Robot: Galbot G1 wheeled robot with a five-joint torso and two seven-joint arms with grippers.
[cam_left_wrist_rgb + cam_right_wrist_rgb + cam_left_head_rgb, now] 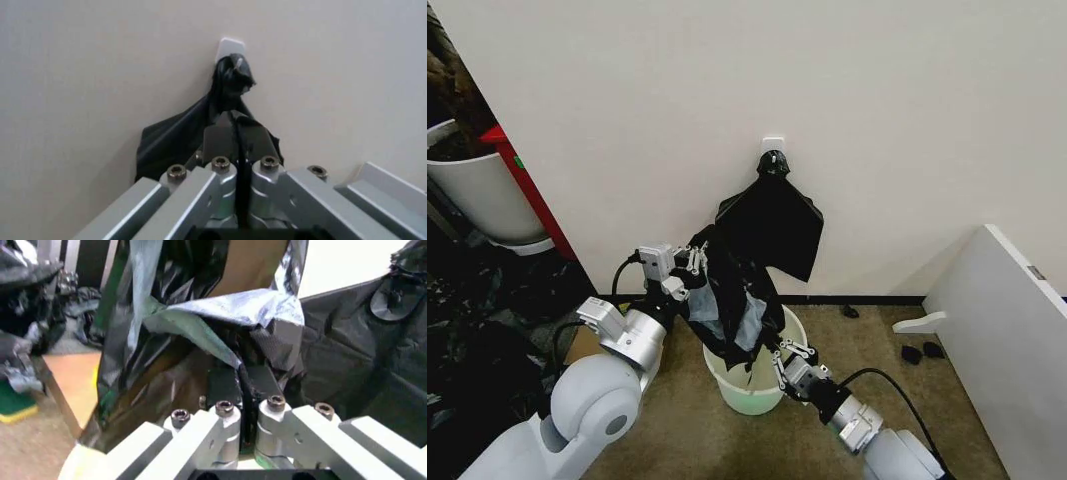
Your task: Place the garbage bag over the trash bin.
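Observation:
The garbage bag (pixel 727 300) hangs as wrinkled glossy black film over the mouth of the trash bin (pixel 745 395), a small pale green-white pail on the floor by the wall. My left gripper (pixel 697 262) is shut on the bag's upper edge, above and to the left of the bin. My right gripper (pixel 777 350) is shut on the bag's lower edge, just over the bin's right rim. In the left wrist view the left gripper (pixel 233 127) pinches a thin black film. In the right wrist view the right gripper (pixel 241 377) clamps the crumpled bag (pixel 200 320).
A flat black bundle (pixel 772 215) hangs from a clip (pixel 772 163) on the wall right behind the bag. A large white tub (pixel 477 190) and black sheeting (pixel 467 330) stand at the left. A white board (pixel 1007 330) leans at the right, with dark scraps (pixel 922 352) beside it.

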